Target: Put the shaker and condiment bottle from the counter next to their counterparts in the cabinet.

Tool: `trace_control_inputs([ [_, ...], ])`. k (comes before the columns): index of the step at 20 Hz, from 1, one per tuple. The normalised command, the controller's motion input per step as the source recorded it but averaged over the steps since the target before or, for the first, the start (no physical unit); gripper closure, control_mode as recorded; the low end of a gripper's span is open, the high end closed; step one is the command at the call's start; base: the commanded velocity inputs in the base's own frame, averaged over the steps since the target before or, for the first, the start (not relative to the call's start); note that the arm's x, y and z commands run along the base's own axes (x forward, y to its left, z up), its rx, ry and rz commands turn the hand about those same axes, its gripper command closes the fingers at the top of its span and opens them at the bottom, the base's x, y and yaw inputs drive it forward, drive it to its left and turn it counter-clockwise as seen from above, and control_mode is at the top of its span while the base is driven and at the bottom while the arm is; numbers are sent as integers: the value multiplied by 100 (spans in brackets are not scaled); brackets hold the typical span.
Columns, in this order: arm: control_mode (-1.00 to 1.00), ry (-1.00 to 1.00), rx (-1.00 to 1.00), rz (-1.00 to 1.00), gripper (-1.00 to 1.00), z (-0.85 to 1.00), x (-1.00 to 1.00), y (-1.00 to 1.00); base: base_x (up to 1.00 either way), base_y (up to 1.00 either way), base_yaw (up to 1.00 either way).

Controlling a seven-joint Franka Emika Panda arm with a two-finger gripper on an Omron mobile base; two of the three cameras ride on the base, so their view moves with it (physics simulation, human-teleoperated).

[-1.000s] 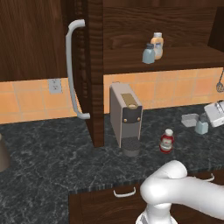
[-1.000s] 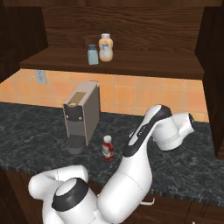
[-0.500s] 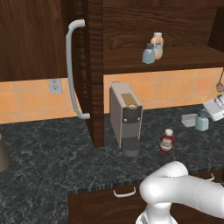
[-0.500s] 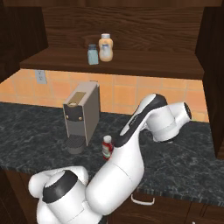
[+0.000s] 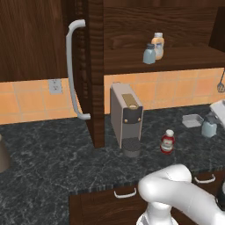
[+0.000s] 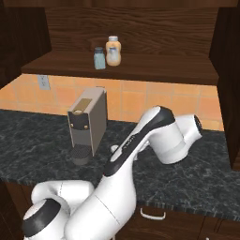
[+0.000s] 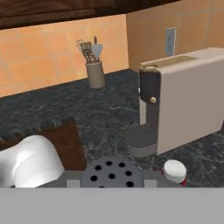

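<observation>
Because the shaker (image 5: 209, 128) is held upright, cap up, long axis vertical, above the counter (image 5: 52, 162) at three o'clock of the condiment bottle (image 5: 167, 141), a skewed placement could topple it; the gripper has closed on it.

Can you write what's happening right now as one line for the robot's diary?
gripper: closed on shaker | shaker: in gripper, above counter | sauce bottle: on counter by coffee machine | cabinet: open, twin shaker, orange bottle on shelf
</observation>
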Motion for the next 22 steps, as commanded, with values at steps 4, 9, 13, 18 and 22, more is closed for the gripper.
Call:
trace_control_inputs([
  [4,-100,-20,-9,-1,100,46,-34,100,0,0,0],
  [9,-100,-15,-9,-11,100,66,-19,95,0,0,0],
  [13,-100,-10,-7,-35,100,63,-16,83,0,0,0],
  [18,-100,-12,-20,-38,100,76,-5,62,0,0,0],
  [22,-100,-4,-11,-37,100,71,-2,61,0,0,0],
])
